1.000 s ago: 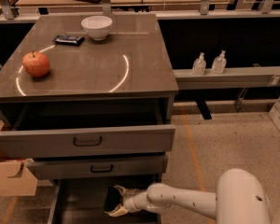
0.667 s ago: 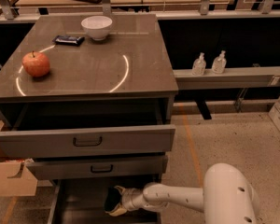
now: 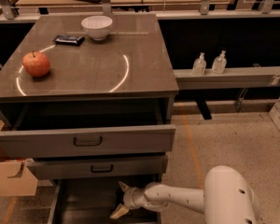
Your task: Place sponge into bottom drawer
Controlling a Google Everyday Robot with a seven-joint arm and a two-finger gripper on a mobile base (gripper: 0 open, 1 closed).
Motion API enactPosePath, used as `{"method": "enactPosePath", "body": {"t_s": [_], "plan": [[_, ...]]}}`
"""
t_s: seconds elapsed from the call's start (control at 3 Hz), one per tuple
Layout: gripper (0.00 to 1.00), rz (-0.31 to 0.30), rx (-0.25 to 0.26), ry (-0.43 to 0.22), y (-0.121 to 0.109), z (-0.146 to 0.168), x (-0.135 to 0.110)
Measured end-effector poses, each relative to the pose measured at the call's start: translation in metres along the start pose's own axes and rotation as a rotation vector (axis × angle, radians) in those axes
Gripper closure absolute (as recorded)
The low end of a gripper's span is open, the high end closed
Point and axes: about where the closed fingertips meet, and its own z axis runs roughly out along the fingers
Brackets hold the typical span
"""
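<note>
Tool (image 3: 120,199) down inside the open bottom drawer (image 3: 55,203), at the foot of the bench (image 3: 93,73), on the end of a pale arm (image 3: 177,197) reaching in from the right. Fingers (image 3: 122,186) spread apart, one up and one down, clamped on nothing visible. Between them the dark sponge, around them dark drawer interior.

Above the bottom drawer, middle drawer (image 3: 130,164) pulled out a little and top drawer (image 3: 130,139) pulled out further, both with dark handles.

On the bench top: red apple (image 3: 36,63) near the left edge, white bowl (image 3: 96,27) at the back, flat dark packet (image 3: 69,39) just left of the bowl and apart from it.

Right of the bench, two small bottles (image 3: 199,63) side by side on a low ledge (image 3: 233,76). Cardboard box (image 3: 9,183) on the floor at the left, beside the drawers.
</note>
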Motion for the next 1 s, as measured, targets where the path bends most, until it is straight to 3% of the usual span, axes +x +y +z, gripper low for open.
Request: {"method": "enactPosePath", "body": {"t_s": [0.33,0.67,1.0], "plan": [[0.38,-0.006,0.033,-0.027,-0.012,-0.023,-0.009],[0.62,-0.009,0.012,0.002,-0.02,-0.054,-0.014],[0.85,-0.024,0.018,0.011,-0.029,-0.062,-0.018]]}}
